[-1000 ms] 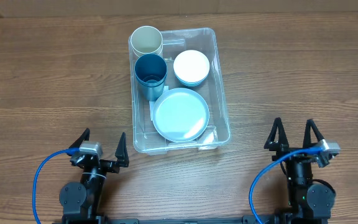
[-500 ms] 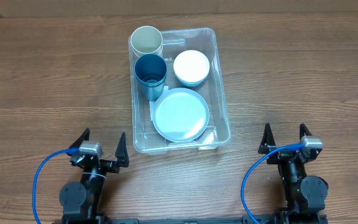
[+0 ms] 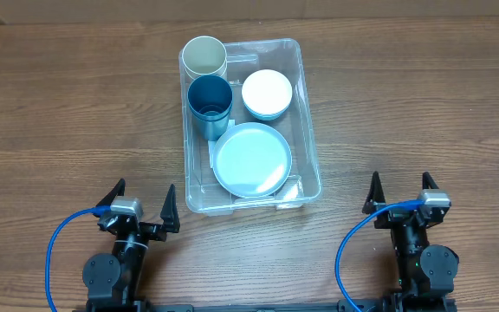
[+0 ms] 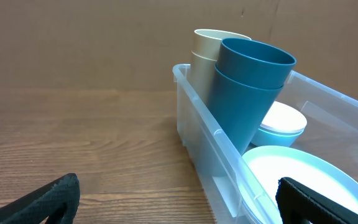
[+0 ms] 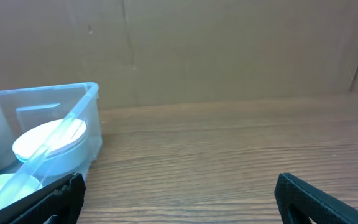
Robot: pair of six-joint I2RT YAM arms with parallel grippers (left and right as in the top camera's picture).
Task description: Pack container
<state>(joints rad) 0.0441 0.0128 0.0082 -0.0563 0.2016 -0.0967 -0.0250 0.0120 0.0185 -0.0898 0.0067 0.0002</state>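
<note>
The clear plastic container (image 3: 308,147) stands mid-table. It holds a cream cup (image 3: 204,57), a dark blue cup (image 3: 210,100), a white bowl (image 3: 267,94) and a pale blue plate (image 3: 252,159). My left gripper (image 3: 140,198) is open and empty near the front edge, left of the container's front corner. My right gripper (image 3: 400,191) is open and empty, to the right of the container. The left wrist view shows the container wall (image 4: 210,149), both cups (image 4: 250,87), the bowl (image 4: 281,124) and the plate (image 4: 303,180). The right wrist view shows the container (image 5: 79,106) at the left.
A brown cardboard wall (image 5: 229,50) stands behind the wooden table (image 3: 423,95). Blue cables (image 3: 55,251) loop by each arm base at the front edge.
My right gripper has swung left and turned a little toward the container, then nearly settled. The left arm and the items in the container have not moved.
</note>
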